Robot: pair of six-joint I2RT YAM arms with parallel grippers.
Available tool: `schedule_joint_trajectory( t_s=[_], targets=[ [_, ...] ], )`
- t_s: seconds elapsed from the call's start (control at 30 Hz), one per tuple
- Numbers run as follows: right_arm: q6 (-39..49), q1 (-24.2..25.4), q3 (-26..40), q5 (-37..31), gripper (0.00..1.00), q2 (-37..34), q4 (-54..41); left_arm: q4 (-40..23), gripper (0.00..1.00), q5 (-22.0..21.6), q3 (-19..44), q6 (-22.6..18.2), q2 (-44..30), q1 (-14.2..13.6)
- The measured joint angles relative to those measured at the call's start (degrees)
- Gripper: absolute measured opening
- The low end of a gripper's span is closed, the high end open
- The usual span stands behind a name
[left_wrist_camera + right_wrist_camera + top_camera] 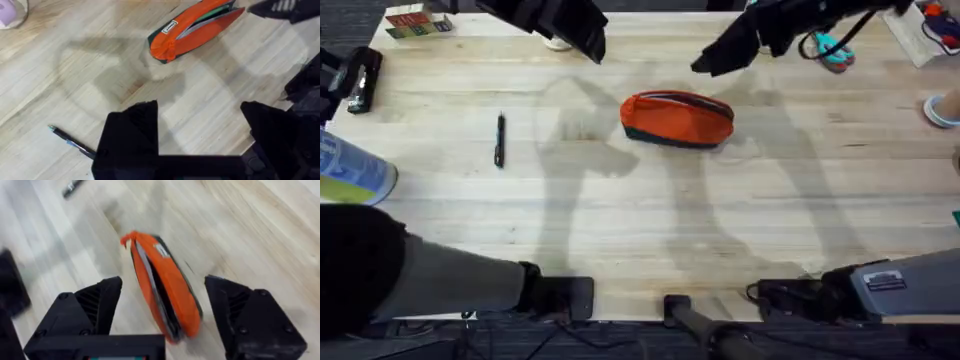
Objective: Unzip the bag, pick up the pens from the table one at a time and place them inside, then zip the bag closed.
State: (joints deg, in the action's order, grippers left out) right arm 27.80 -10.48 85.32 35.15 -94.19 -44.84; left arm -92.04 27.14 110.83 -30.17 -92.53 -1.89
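While both arms hang above the table, the items read as follows.
Left gripper (200,135): black fingers spread wide, holding nothing.
Right gripper (162,315): black ribbed fingers wide apart, empty, held high, not yet around the pouch.
Bag (677,119): oblong orange fabric pencil pouch, dark bottom band, zipper parted; small white tag, writing unreadable.
Pen (500,139): slim black stick pen, well left of the pouch.
Table (620,220): light wooden planks, visible grain.
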Motion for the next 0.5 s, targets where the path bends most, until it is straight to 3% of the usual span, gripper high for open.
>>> schedule_joint_trajectory(
  t_s=[0.2,0.37,0.5],
  targets=[
    [11.4,-5.9,6.4,-12.3,0.996,0.1,-12.0,0.1,0.993,0.0,0.0,0.6,0.0,0.0],
    [17.0,-12.0,7.0,-21.7,0.996,0.1,-14.4,0.3,0.993,0.0,0.0,0.6,0.0,0.0],
    [18.8,-14.6,7.0,-25.1,0.996,0.1,-14.4,0.3,0.993,0.0,0.0,0.7,0.0,0.0]
  ],
)
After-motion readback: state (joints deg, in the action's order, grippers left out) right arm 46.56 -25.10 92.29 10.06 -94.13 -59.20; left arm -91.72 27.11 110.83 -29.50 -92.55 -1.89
